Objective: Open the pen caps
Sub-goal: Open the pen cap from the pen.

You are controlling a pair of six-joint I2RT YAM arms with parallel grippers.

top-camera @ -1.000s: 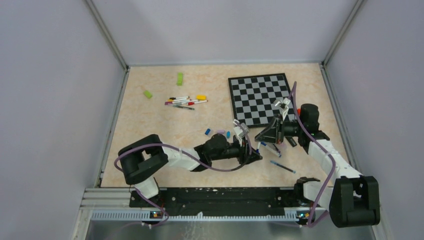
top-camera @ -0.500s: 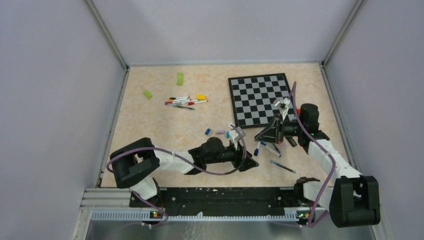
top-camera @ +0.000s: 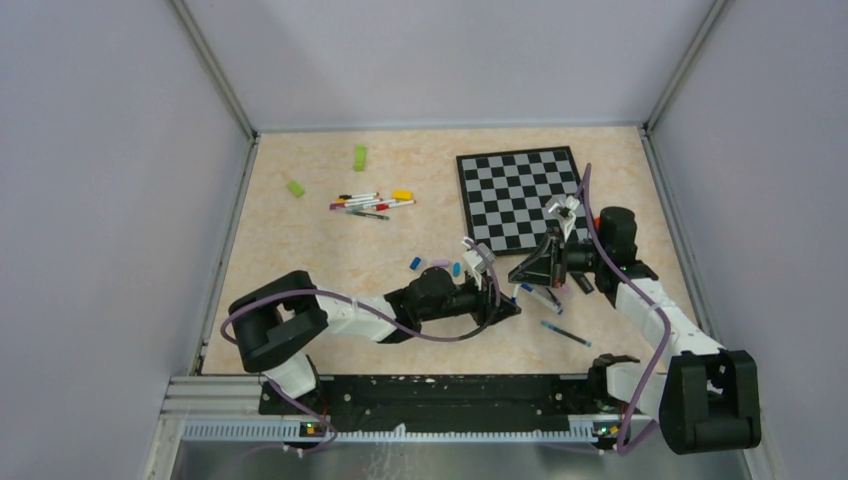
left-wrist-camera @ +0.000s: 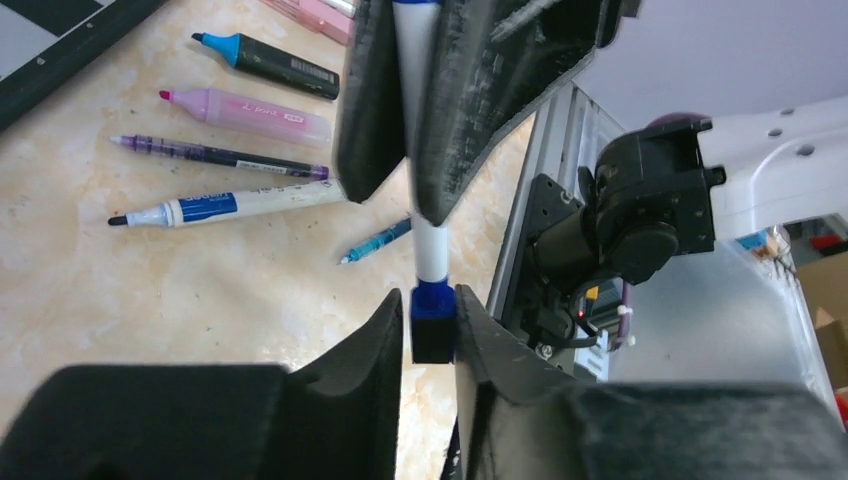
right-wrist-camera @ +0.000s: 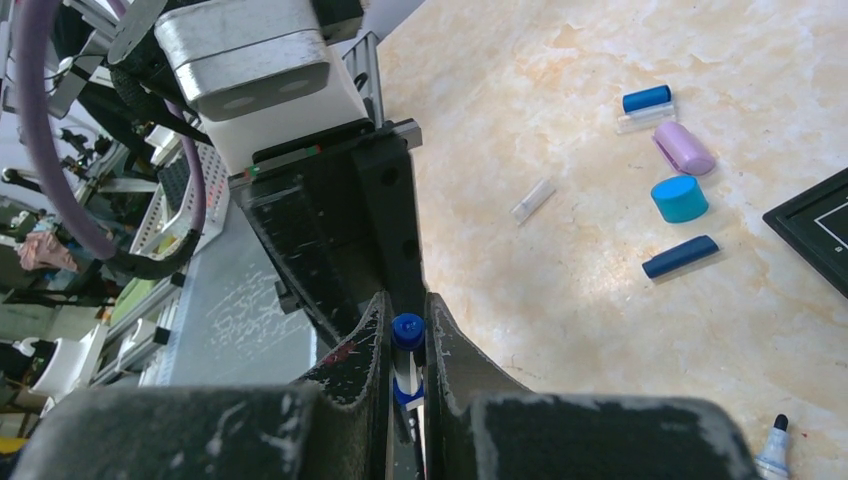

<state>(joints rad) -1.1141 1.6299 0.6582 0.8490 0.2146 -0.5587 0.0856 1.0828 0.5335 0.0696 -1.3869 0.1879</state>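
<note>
Cap (left-wrist-camera: pixel 432 322): blue, on the pen's end, held off the surface (top-camera: pixel 320 255) near the chessboard's (top-camera: pixel 520 190) front corner.
Pen (left-wrist-camera: pixel 428 225): white barrel, spanning both claws.
Left claw (left-wrist-camera: pixel 431 308): closed narrowly on cap, both fingers touching it.
Right claw (right-wrist-camera: pixel 405 322): clamped tight on pen.
Loose pens (left-wrist-camera: pixel 235 205): uncapped, flat just beside claws.
Loose caps (right-wrist-camera: pixel 678 198): near chessboard's edge.
Room: bare surface left of the claws.

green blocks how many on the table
2. One green block lies near the far edge; another green block sits left of the pens. Others may be hidden.
</note>
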